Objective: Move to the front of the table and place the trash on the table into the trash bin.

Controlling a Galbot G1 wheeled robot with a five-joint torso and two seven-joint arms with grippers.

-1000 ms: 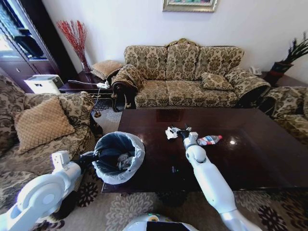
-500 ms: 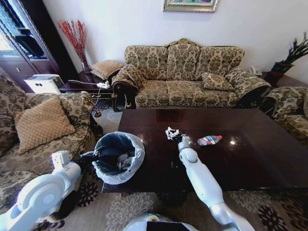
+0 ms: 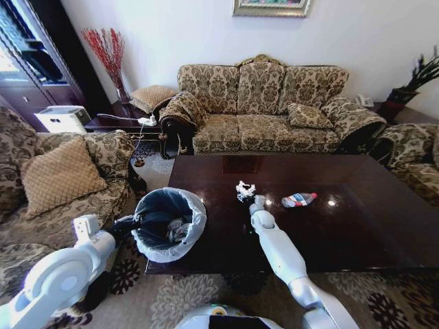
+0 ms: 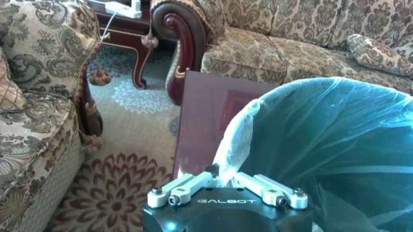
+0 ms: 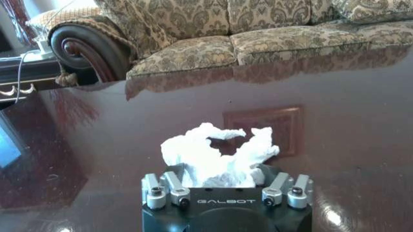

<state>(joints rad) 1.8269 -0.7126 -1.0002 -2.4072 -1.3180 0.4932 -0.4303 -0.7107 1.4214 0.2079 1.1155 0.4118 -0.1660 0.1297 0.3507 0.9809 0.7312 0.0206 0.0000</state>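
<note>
Bare table (image 3: pixel 357 219) around crushed bottle (image 3: pixel 299 199); open tabletop toward trash bin (image 3: pixel 169 223).

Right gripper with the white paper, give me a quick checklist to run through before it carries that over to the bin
1. Paper in hand: the right gripper is still closing on the crumpled white paper. Not ok yet.
2. Paper lifted off the table: not yet.
3. Bin held steady: the left gripper pinches the bag rim of the trash bin, which sits beside the table's left end. Ok.
4. Bin mouth open: wide open, with a few scraps inside. Ok.
5. Path from paper to bin: bare tabletop between them. Ok.
6. Trash left behind: the crushed bottle lies on the table. Not ok yet.
</note>
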